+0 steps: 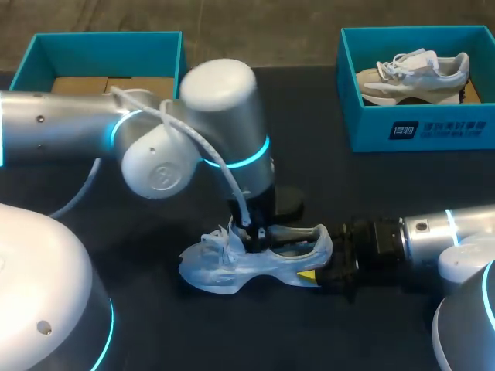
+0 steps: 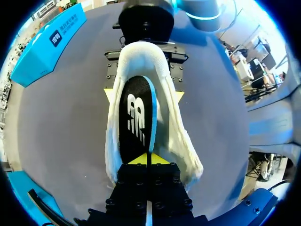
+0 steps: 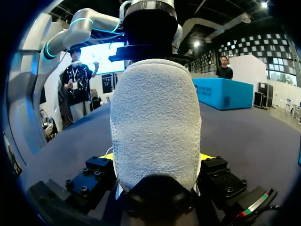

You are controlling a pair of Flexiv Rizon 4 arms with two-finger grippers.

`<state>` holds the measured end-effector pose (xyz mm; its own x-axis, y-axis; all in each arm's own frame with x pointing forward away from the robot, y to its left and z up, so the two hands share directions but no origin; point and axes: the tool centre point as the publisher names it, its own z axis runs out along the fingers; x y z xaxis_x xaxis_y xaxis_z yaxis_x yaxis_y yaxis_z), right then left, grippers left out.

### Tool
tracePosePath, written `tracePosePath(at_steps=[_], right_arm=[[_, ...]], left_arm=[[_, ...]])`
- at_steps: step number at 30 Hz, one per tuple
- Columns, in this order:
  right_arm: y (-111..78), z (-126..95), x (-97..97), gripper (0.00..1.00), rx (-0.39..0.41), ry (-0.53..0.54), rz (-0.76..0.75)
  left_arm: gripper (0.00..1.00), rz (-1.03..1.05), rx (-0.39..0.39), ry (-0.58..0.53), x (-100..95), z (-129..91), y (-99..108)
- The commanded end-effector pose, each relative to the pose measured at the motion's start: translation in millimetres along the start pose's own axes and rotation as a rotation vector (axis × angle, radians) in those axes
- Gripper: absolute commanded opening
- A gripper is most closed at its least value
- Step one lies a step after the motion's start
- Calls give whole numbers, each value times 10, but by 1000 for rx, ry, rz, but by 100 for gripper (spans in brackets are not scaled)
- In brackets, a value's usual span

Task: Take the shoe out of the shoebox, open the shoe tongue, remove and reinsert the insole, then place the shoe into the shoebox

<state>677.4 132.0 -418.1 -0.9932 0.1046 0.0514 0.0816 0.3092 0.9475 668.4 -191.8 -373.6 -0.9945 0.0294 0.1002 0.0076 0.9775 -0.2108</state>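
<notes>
A pale grey-white shoe (image 1: 232, 263) lies on the dark table, toe to the left. My right gripper (image 1: 317, 267) clasps its heel (image 3: 155, 122) from both sides, with a yellow tip showing at each flank. My left gripper (image 1: 254, 234) comes straight down into the shoe's opening. In the left wrist view its fingertips (image 2: 148, 159) are pressed together on the near end of the black, blue-edged insole (image 2: 136, 117). The insole lies inside the shoe (image 2: 186, 146), and the right gripper's fingers (image 2: 178, 96) show beyond the heel.
A teal shoebox (image 1: 421, 127) at the back right holds a second pale shoe (image 1: 414, 73). Another teal shoebox (image 1: 108, 42) stands at the back left, behind my left arm. The table in front of the shoe is bare dark surface.
</notes>
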Motion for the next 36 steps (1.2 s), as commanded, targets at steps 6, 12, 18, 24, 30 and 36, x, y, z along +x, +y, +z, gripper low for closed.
tracePosePath(at_steps=[6,12,18,24,30,36], right_arm=[[2,10,14,0,3,-1,0],[2,10,14,0,3,-1,0],[2,10,14,0,3,-1,0],[2,10,14,0,3,-1,0],[2,10,14,0,3,-1,0],[2,10,14,0,3,-1,0]], left_arm=[[0,42,199,73,22,-130,92],[0,81,251,108,71,-200,46],[0,110,291,148,87,-221,7],[0,121,316,165,79,-229,-65],[0,93,293,143,39,-199,-126],[39,59,296,81,30,-216,-151]])
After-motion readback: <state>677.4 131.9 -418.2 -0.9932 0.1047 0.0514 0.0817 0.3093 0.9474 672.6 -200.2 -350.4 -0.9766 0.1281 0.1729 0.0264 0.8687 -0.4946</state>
